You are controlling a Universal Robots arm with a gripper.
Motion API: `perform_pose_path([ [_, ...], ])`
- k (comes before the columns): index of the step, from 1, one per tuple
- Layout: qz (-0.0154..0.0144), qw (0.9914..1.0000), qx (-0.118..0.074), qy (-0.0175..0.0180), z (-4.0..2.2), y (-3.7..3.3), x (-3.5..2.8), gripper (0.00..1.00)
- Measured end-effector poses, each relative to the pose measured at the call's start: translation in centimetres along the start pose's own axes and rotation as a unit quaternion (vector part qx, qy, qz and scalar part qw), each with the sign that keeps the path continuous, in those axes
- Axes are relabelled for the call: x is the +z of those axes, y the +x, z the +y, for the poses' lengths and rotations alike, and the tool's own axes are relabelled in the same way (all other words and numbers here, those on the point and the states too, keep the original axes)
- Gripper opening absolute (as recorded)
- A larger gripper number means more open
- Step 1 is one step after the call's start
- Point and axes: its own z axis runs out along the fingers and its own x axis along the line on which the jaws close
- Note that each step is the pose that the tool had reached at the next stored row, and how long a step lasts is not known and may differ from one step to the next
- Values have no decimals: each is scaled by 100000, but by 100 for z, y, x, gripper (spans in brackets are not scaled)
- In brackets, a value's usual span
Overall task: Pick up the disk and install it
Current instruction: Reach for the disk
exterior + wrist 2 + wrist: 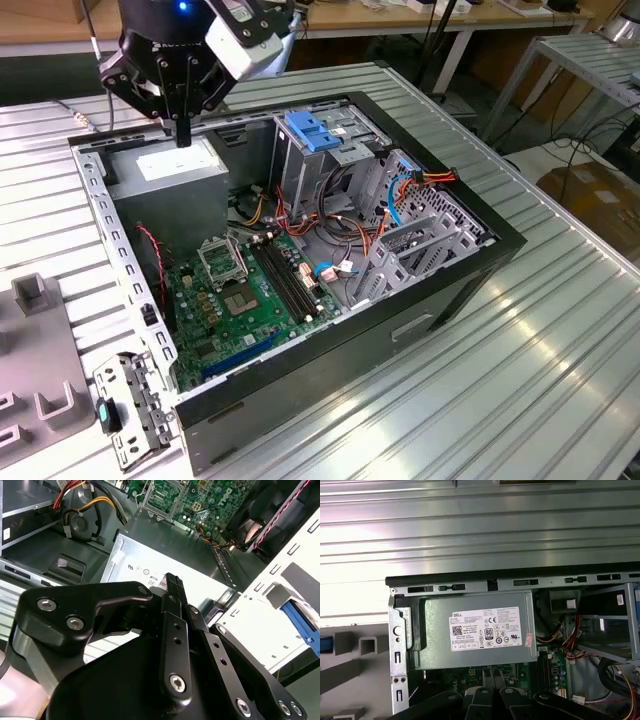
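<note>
My gripper (183, 135) hangs over the back corner of the open computer case (480, 250), at the exterior view's left. Its fingers (172, 587) are shut together and hold nothing. Directly below them lies the grey power-supply box (475, 630) with its white sticker. Just outside the case's perforated side rail (255, 625), a blue plastic rail with a bit of silver metal (301, 625) looks like an edge of the disk; the rest of it is cut off. A light-blue latch plate (315, 131) sits on top of the drive cage.
The green motherboard (240, 300) lies on the case floor, with red, orange and blue cables (400, 195) near the drive cage. Grey fixture blocks (30, 293) and a small bracket (130, 410) stand on the ribbed metal table beside the case.
</note>
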Motion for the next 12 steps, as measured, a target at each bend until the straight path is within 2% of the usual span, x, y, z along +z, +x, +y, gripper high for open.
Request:
perform_pose_path([
  [12,2,100000,2,3,-6,79,-1,11],
])
